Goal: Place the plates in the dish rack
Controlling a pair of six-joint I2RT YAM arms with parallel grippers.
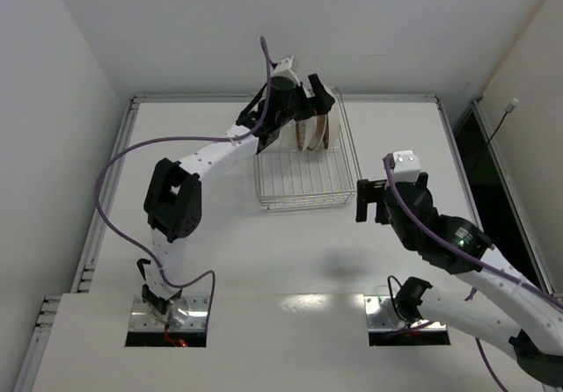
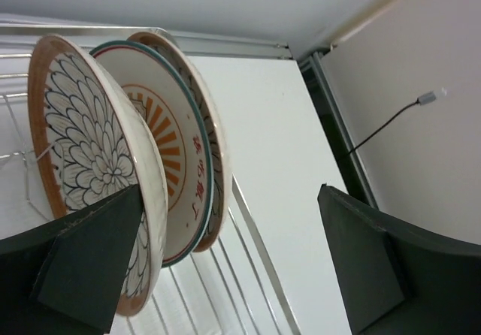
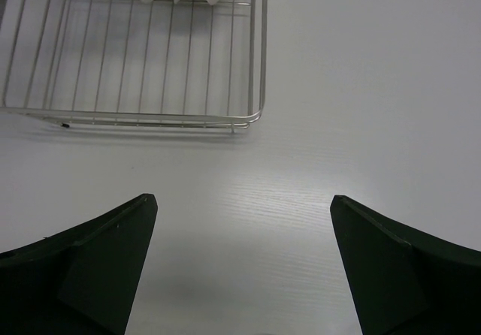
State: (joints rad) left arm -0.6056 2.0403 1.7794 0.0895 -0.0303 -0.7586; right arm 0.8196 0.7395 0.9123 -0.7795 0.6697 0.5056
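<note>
Two pairs of jaws stand wide apart, holding nothing. Beside one finger of the left gripper (image 2: 229,196), three plates (image 2: 83,147) stand on edge, patterned faces away from the gap, in the dish rack (image 3: 135,64) ahead of the right gripper (image 3: 244,203).

Upright plates (image 1: 314,131) block the dish rack (image 1: 299,202) at its far end; nearer slots stand free.

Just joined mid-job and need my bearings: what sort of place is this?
Probably a lab test cell, not a kitchen: bare white table, plain white walls close around it, and a wire dish rack holding plates.
</note>
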